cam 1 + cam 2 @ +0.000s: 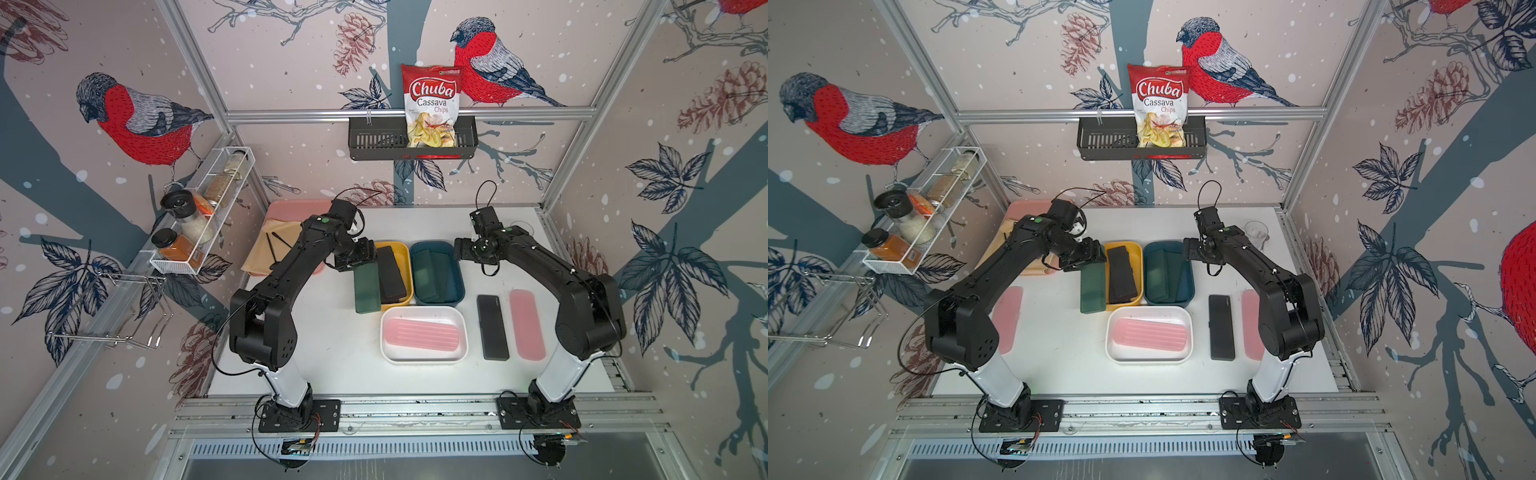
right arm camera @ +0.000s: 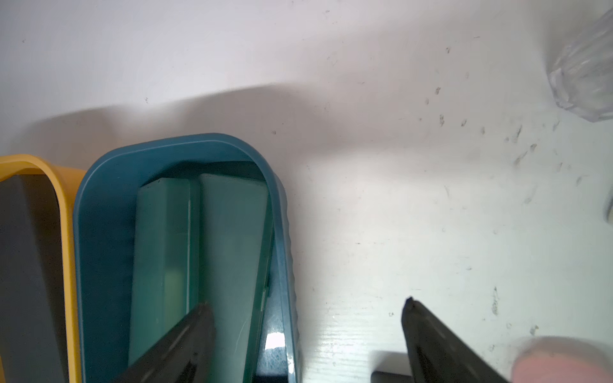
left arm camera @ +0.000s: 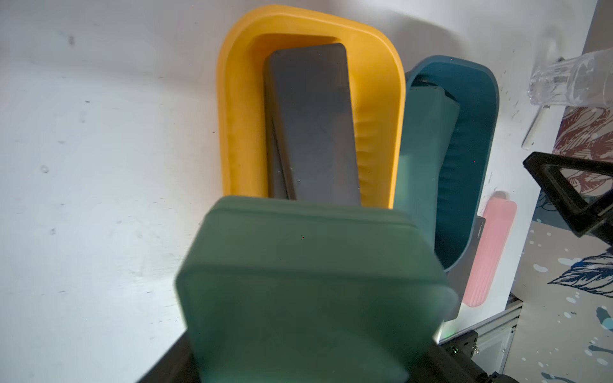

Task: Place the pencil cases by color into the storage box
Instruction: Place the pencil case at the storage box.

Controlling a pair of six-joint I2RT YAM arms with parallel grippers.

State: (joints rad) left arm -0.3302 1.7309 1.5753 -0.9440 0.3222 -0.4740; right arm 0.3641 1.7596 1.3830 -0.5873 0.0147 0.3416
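A white tabletop [image 1: 332,353] sits inside bird-patterned walls. The left gripper [image 1: 353,262] is clamped on one end of a dark green flat pencil case [image 1: 367,291] at the left edge of a yellow plastic tub [image 1: 400,246] holding black cases [image 1: 390,274]. A teal plastic tub [image 1: 457,286] holds green cases [image 1: 428,274]; the right gripper [image 1: 460,252] hangs open over its rim. A slim black case [image 1: 492,328] and a smooth pink case [image 1: 527,330] lie farther right.

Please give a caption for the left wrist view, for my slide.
Left gripper holds a green pencil case near the yellow tub containing a black case.
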